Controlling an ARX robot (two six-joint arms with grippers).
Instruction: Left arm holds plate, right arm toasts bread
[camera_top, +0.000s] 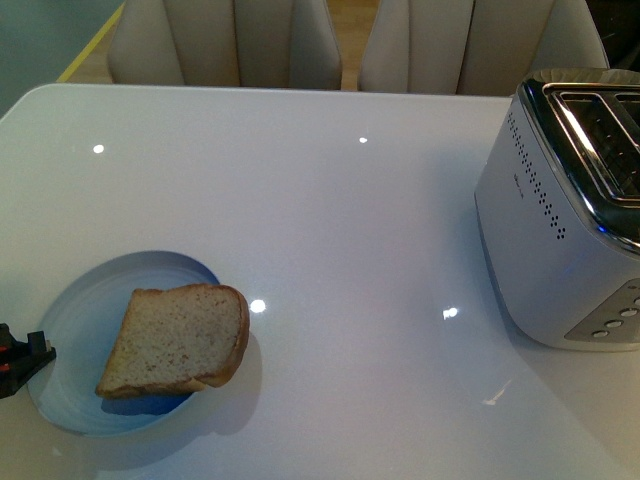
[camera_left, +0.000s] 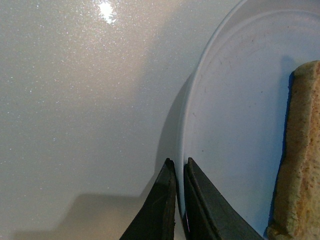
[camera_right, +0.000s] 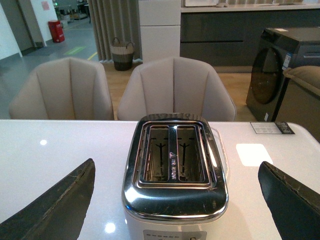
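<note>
The pale blue-grey plate (camera_top: 75, 318) lies near the table's front left corner, with the slice of bread (camera_top: 180, 338) resting on its right half and overhanging the rim. My left gripper (camera_top: 28, 355) is shut on the plate's left rim; in the left wrist view the rim of the plate (camera_left: 235, 110) runs between the closed fingers of the left gripper (camera_left: 179, 165), and the bread (camera_left: 300, 165) shows at the edge. My right gripper (camera_right: 175, 185) is open, wide apart, hovering in front of the toaster (camera_right: 175, 175). It does not show in the front view.
The silver toaster (camera_top: 560, 230) stands at the table's right side, its two slots (camera_right: 172, 152) empty. Two beige chairs (camera_top: 230, 40) stand behind the white table (camera_top: 350, 230). A small white smear (camera_top: 495, 398) lies in front of the toaster.
</note>
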